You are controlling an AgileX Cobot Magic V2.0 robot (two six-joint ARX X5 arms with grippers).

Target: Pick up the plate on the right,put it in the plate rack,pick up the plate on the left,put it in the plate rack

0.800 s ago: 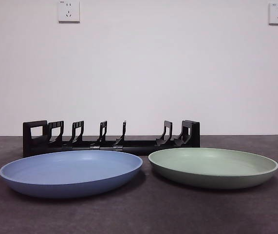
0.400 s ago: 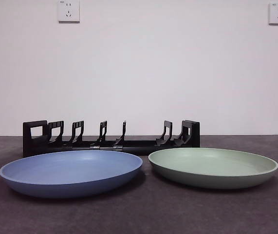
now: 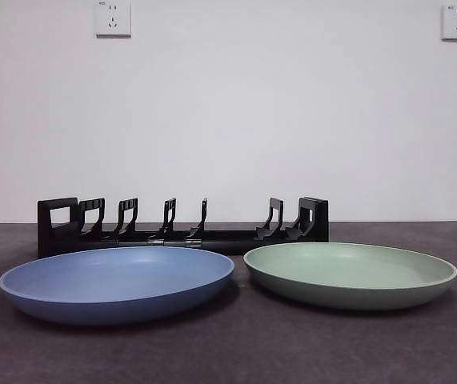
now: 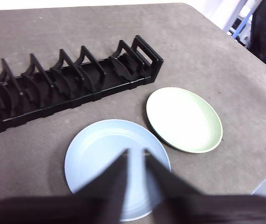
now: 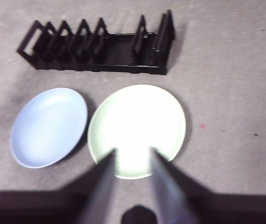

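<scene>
Comparing the front view with the two earlier pictures turns up no difference: the blue plate (image 3: pixel 117 282), the green plate (image 3: pixel 350 274) and the plate rack (image 3: pixel 183 228) sit exactly where they sat, and no arm has come into that view.

Both arms hang high above the table (image 3: pixel 236 352), looking down at a slant. The left gripper (image 4: pixel 136 152) is poised short of the blue plate, pointing toward it, its two jaws slightly apart with a narrow gap between the tips and nothing in them. The right gripper (image 5: pixel 133 151) is poised short of the green plate, pointing toward it, its jaws spread wider, likewise holding nothing; both pairs are blurred, so their tips are hard to trace.

Taking the front view as a clock face centred on the gap between the plates, the blue plate lies at 9 o'clock and the green plate at 3 o'clock, close together but not touching. The rack stretches behind them toward 12 o'clock, reaching farther to the 9 o'clock side, all its slots free of plates. Two white wall sockets (image 3: pixel 113 18) sit high on the wall, at 11 and 1 o'clock.
</scene>
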